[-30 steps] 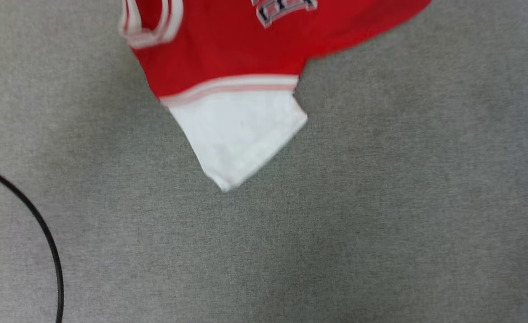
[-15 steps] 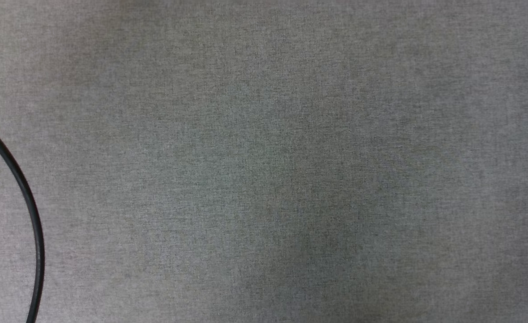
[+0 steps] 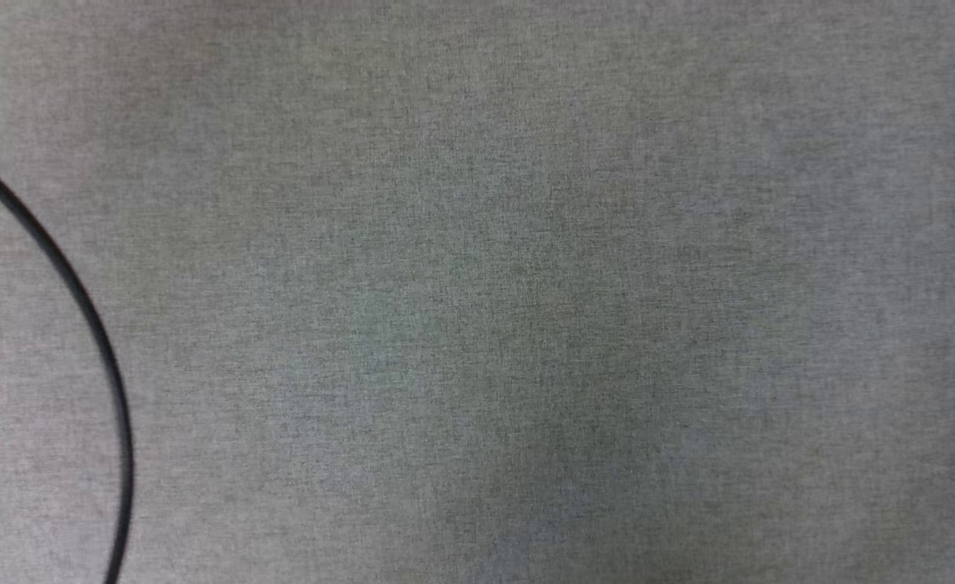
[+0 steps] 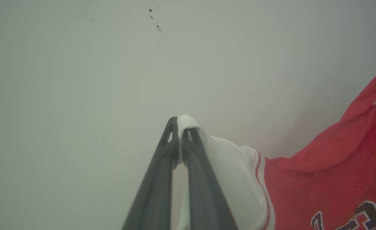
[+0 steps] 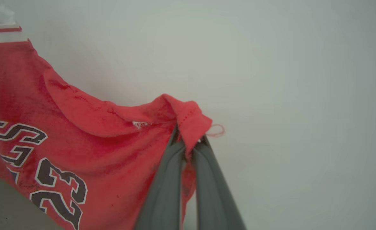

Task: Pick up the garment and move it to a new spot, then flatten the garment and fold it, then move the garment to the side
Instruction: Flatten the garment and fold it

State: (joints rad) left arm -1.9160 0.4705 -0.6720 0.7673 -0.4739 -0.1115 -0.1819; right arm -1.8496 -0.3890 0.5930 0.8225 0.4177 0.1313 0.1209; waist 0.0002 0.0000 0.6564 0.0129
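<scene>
The garment [image 5: 63, 134] is a red jersey with black white-edged print, and it hangs in the air between my two grippers. In the left wrist view my left gripper [image 4: 181, 131] is shut on the edge of a white sleeve [image 4: 232, 172], with the red body [image 4: 334, 172] trailing off to the right. In the right wrist view my right gripper [image 5: 188, 139] is shut on a bunched red hem corner [image 5: 191, 119], from which a loose thread sticks out. The number 23 [image 5: 60, 188] shows on the hanging cloth.
The head view looks down on a grey woven surface [image 3: 526, 308] with a thin black cable [image 3: 79, 300] curving along its left side. A plain pale wall [image 4: 111, 80] stands behind both grippers.
A second ago the garment's red body and white sleeve hung at the top of the head view; it has since left that view. The cable's place in the picture shifted, so the camera moved.
</scene>
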